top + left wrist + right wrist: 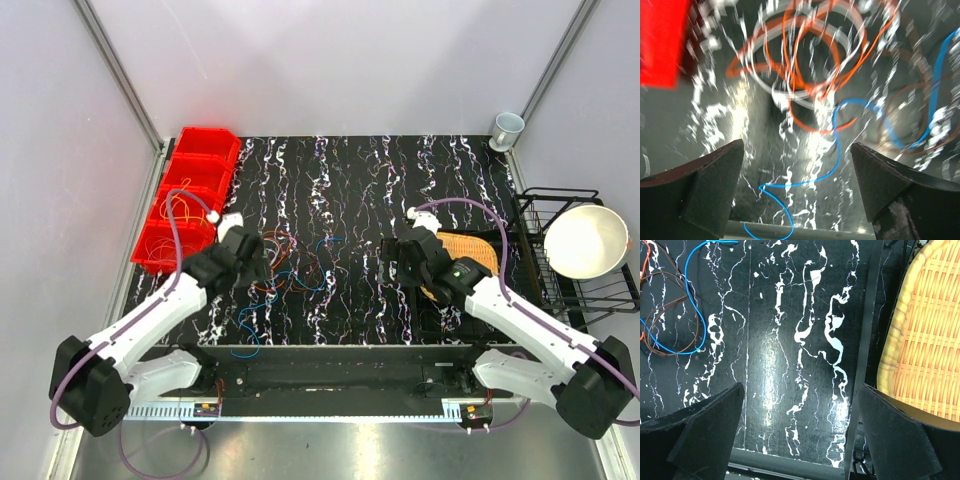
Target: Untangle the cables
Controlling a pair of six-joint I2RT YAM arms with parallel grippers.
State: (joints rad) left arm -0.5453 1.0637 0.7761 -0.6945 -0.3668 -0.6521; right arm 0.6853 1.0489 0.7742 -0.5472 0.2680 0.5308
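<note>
The cables (290,268) lie tangled on the black marbled mat left of centre: orange, brown and blue loops. In the left wrist view orange (810,55) and whitish-grey (765,30) coils lie ahead, and a blue wire (837,150) runs down between the fingers. My left gripper (262,262) is open and empty, hovering at the tangle's left edge. My right gripper (392,262) is open and empty over bare mat, right of the tangle. Its wrist view shows brown (667,315) and blue (692,310) loops at the far left.
Red bins (190,195) stand at the left edge, one holding thin yellow-orange wire. A woven basket (470,252) lies under the right arm, also in the right wrist view (925,335). A wire rack with a white bowl (585,240) stands right. A cup (507,128) stands back right.
</note>
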